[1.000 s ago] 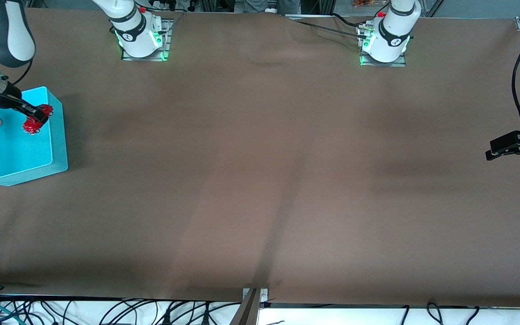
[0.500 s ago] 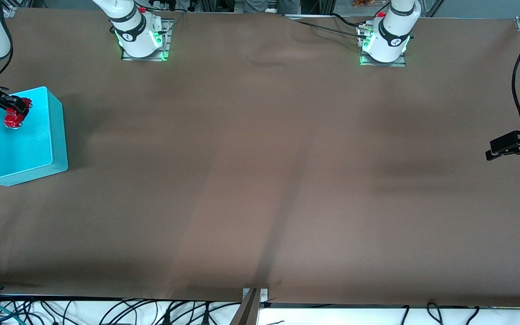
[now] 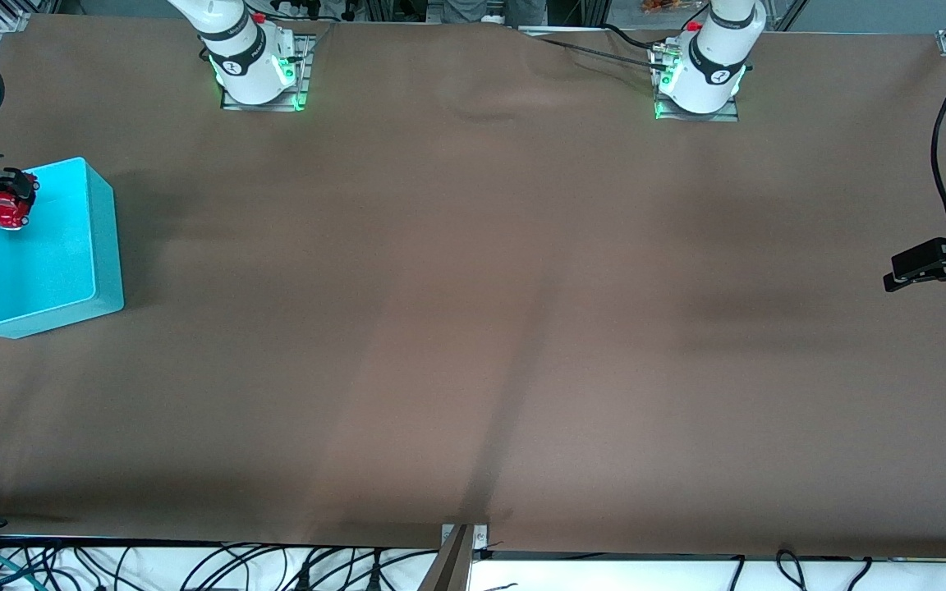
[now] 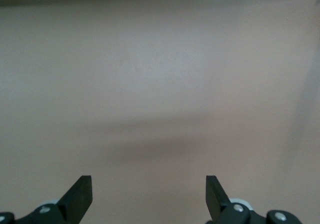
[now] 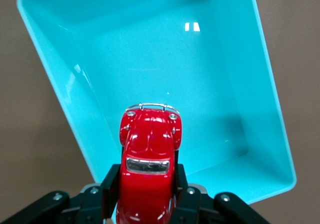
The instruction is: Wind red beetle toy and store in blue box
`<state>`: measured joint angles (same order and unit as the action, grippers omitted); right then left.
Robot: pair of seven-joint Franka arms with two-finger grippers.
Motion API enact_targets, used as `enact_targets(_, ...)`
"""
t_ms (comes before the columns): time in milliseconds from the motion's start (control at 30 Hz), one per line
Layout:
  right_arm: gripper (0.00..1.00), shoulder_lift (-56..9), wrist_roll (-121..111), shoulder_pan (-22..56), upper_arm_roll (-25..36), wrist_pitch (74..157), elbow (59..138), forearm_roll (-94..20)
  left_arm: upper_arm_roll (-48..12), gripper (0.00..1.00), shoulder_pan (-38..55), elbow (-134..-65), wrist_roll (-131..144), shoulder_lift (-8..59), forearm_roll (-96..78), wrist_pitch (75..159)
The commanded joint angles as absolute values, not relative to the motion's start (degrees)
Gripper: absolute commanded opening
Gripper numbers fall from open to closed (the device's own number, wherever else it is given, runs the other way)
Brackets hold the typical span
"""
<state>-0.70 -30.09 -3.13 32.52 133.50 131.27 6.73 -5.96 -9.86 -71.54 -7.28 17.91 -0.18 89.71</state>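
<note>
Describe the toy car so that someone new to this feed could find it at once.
Find the blue box, the only bright bin on the brown table, at the right arm's end. Over the box hangs the right pincer, shut on the red beetle toy: tiny, glossy, rounded, the only red thing there.

Table point(image 3: 473, 328): long, covered edge to edge with brown cloth, creased and rippled near arm bases, faint shadow bands across middle.

Blue box point(image 3: 103, 246): only loose object resting on cloth, at right arm's end of table, open top, straight walls, long side running toward front camera.

Relative to blue box: right arm base point(image 3: 255, 70) farther from front camera, nearby; left arm base point(image 3: 699, 78) well apart, toward left arm's end.
</note>
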Motion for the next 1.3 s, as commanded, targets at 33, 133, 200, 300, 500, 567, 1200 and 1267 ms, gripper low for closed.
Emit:
enact_targets(33,0.0,-5.4,-35.1,-4.6,32.6,133.7,127.8,6.5,-5.9,1.0,-9.8,-70.8,-8.4,18.1,0.7,89.2)
enact_targets(133,0.0,-7.6,-36.8,-4.9,32.6,134.8,127.1,6.5,-5.9,1.0,-9.8,-70.8,-8.4,18.1,0.7,89.2)
enact_targets(200,0.0,-9.1,-38.1,-5.4,32.6,135.9,126.5,6.3,-5.9,1.0,-9.8,-70.8,-8.5,18.1,0.7,89.2)
enact_targets(300,0.0,-11.6,-40.1,-6.2,32.5,137.5,125.6,4.8,-5.9,1.0,-9.8,-70.8,-8.5,18.1,0.7,89.2)
enact_targets(500,0.0,-16.3,-45.3,-7.8,32.3,139.6,123.4,-0.1,-5.9,1.0,-9.8,-70.8,-8.5,18.2,0.7,89.3)
enact_targets(567,0.0,-17.7,-47.2,-8.3,32.2,139.7,122.7,-2.2,-5.9,1.0,-9.8,-70.8,-8.5,18.3,0.7,89.3)
enact_targets(1200,0.0,-29.0,-52.6,-11.9,27.9,145.1,117.9,-10.5,-5.9,1.0,-9.8,-70.8,-8.5,18.3,0.7,89.3)
enact_targets(1267,0.0,-29.4,-52.6,-12.0,27.6,145.3,117.9,-10.5,-5.9,1.0,-9.8,-70.8,-8.5,18.3,0.7,89.3)
